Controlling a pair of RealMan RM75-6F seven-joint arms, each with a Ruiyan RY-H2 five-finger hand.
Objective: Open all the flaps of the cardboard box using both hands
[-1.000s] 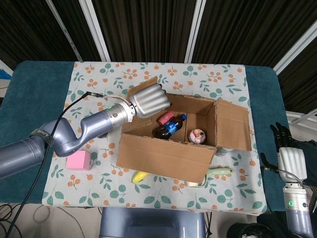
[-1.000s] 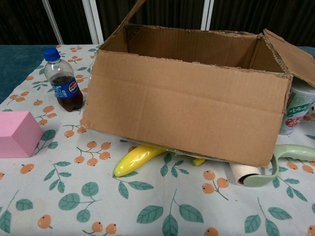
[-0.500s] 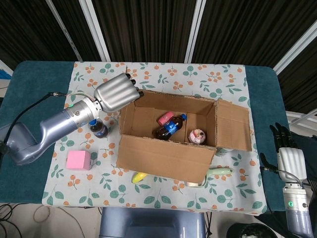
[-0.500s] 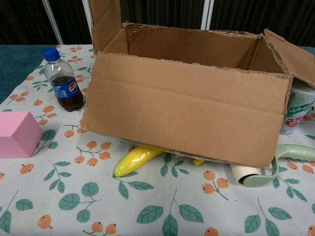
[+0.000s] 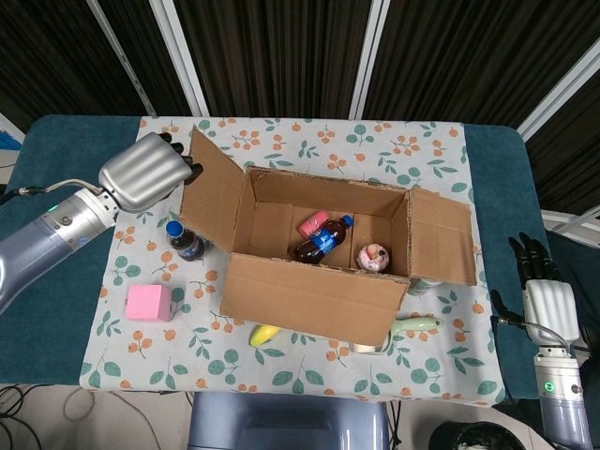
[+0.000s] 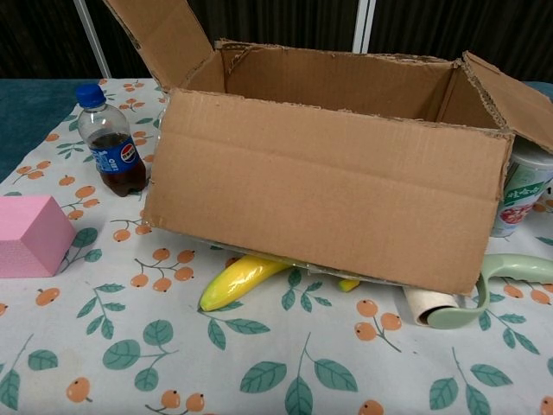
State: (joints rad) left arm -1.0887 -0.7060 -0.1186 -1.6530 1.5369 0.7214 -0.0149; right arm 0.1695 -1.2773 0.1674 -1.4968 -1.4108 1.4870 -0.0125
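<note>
Box: cardboard box (image 5: 323,258) centre of frame on tabletop (image 5: 394,145), top open.
L flap: left flap (image 5: 214,192) tilted outward, upper left of box.
L robot hand: left robot hand (image 5: 143,172) upper left, fingers curled at flap's outer edge; grip vs. touch can't tell.
R robot hand: right robot hand (image 5: 547,302) lower right, off the cloth, fingers straight, holds nothing.
Inside: bottle (image 5: 322,241), pink-capped items.
Near: cola bottle (image 6: 109,144), pink block (image 6: 30,235), lower left.

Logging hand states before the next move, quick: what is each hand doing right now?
Left hand: fingertips at the outer edge of the brown cardboard box's left flap; grip cannot be told.
Right hand: open, holding nothing.
</note>
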